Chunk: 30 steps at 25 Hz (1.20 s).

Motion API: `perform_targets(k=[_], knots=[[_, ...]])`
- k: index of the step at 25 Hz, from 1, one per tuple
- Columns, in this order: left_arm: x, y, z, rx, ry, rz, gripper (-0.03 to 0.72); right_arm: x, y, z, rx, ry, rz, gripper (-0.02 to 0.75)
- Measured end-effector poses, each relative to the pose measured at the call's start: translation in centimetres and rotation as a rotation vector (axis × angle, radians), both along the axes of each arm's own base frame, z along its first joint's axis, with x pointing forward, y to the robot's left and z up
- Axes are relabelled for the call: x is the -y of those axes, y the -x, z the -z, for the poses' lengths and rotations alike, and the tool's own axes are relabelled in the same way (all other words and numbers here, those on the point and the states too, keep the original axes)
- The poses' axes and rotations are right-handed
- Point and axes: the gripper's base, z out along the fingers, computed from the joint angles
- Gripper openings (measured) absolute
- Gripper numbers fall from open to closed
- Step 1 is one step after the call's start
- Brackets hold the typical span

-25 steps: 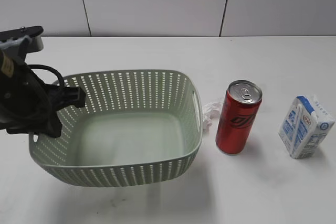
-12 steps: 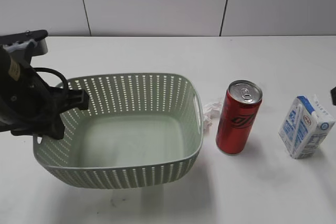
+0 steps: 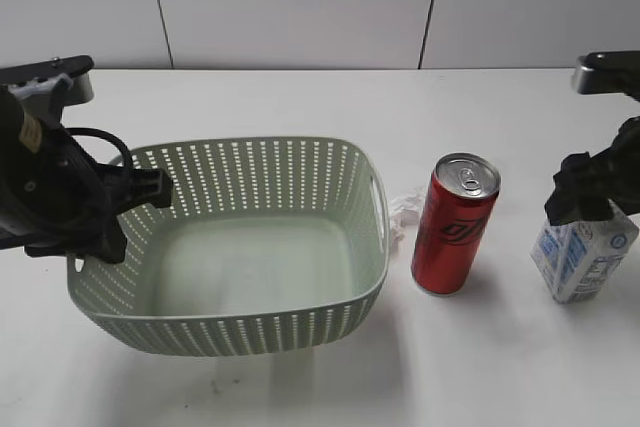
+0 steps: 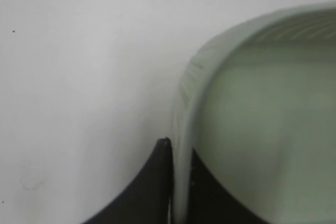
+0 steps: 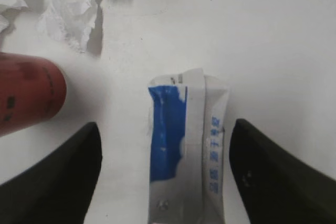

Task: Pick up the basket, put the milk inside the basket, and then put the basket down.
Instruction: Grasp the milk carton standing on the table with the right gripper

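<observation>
Left gripper [image 3: 118, 209] clamped on basket [image 3: 240, 247] left rim, held raised; right gripper [image 5: 164, 174] just came in, spread wide astride milk [image 3: 582, 252] at bench right, so grasp next.

Matt plastic basket [image 3: 250, 247], glossy can [image 3: 455, 225]
</observation>
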Motion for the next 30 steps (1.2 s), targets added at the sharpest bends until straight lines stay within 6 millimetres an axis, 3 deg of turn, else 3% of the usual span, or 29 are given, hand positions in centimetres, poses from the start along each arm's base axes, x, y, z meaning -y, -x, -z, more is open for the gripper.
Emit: perform_targets(k=[6, 10, 12, 16, 20, 25, 30], knots=[[0.0, 0.0, 0.0, 0.002, 0.001, 0.000, -0.001, -0.1, -0.9, 2.7, -0.075, 0.013, 0.001, 0.592], [0.0, 0.0, 0.0, 0.002, 0.002, 0.000, -0.001, -0.1, -1.0, 3.5, -0.104, 0.012, 0.013, 0.580], [0.0, 0.0, 0.0, 0.004, 0.002, 0.000, -0.001, -0.1, -1.0, 3.5, -0.104, 0.012, 0.015, 0.535], [0.0, 0.0, 0.0, 0.003, 0.001, 0.000, -0.001, -0.1, -0.9, 3.5, -0.109, 0.013, 0.015, 0.342], [0.0, 0.0, 0.0, 0.005, 0.000, 0.002, -0.001, -0.1, -0.9, 3.4, -0.125, 0.015, 0.012, 0.319], [0.0, -0.1, 0.0, 0.011, 0.001, 0.002, -0.001, -0.1, -0.6, 2.2, -0.208, 0.023, -0.001, 0.318], [0.0, -0.1, 0.0, 0.014, 0.001, 0.002, -0.001, -0.1, 0.4, -3.5, -0.118, 0.006, -0.015, 0.318]])
